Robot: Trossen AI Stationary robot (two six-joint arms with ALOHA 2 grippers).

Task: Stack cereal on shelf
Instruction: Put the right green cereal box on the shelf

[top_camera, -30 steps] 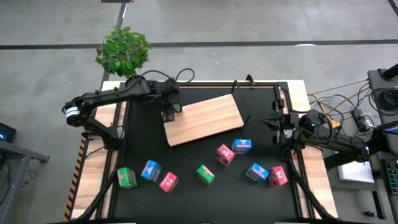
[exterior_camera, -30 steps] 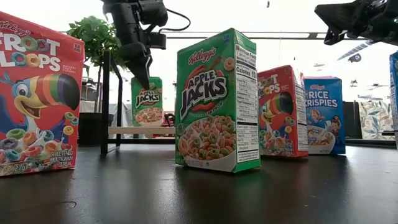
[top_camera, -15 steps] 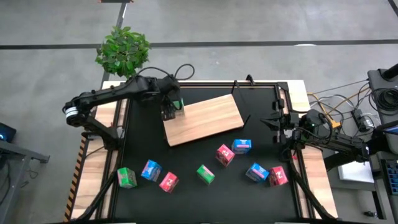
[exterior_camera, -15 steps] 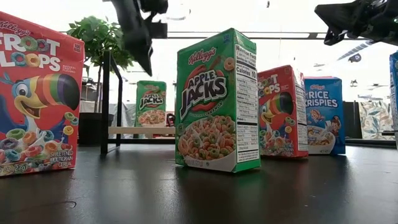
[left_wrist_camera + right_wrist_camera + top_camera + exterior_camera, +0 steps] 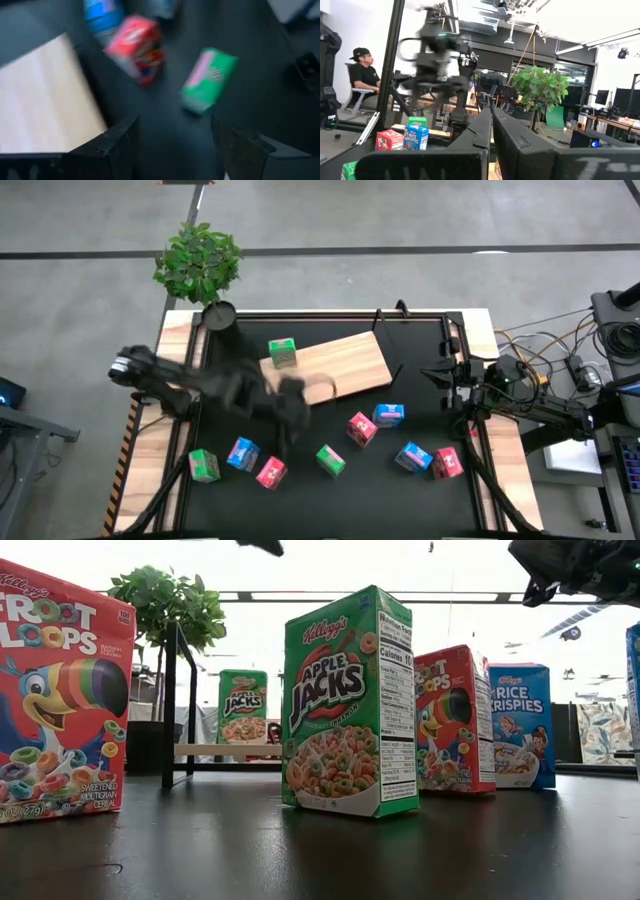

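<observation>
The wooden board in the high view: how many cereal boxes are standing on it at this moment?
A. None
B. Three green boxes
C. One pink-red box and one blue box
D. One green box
D: only one green box stands on the wooden board, at its far left corner; every other box is on the black mat.
</observation>
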